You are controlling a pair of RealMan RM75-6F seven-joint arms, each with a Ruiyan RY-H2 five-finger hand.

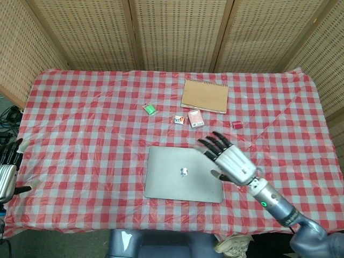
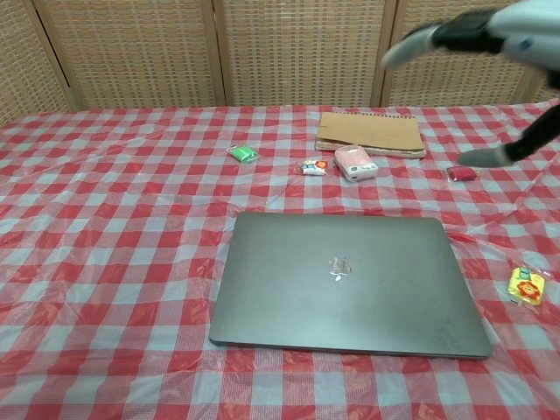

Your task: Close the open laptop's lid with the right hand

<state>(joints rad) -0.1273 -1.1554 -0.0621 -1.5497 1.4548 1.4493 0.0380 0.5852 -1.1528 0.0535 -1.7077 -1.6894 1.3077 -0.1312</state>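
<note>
The grey laptop (image 1: 184, 180) (image 2: 343, 282) lies flat on the checked cloth with its lid down, its logo facing up. My right hand (image 1: 228, 159) (image 2: 477, 31) hovers above the laptop's right side, raised off the lid, fingers spread and holding nothing. In the chest view it shows blurred at the upper right, well above the table. My left hand (image 1: 7, 171) sits at the table's left edge, apart from the laptop, its fingers partly seen.
A brown notebook (image 1: 205, 96) lies at the back. In front of it sit a green packet (image 1: 150, 109), a pink box (image 1: 195, 117) with a small packet (image 1: 178, 120), and a red item (image 1: 237, 124). A yellow packet (image 2: 525, 286) lies right of the laptop.
</note>
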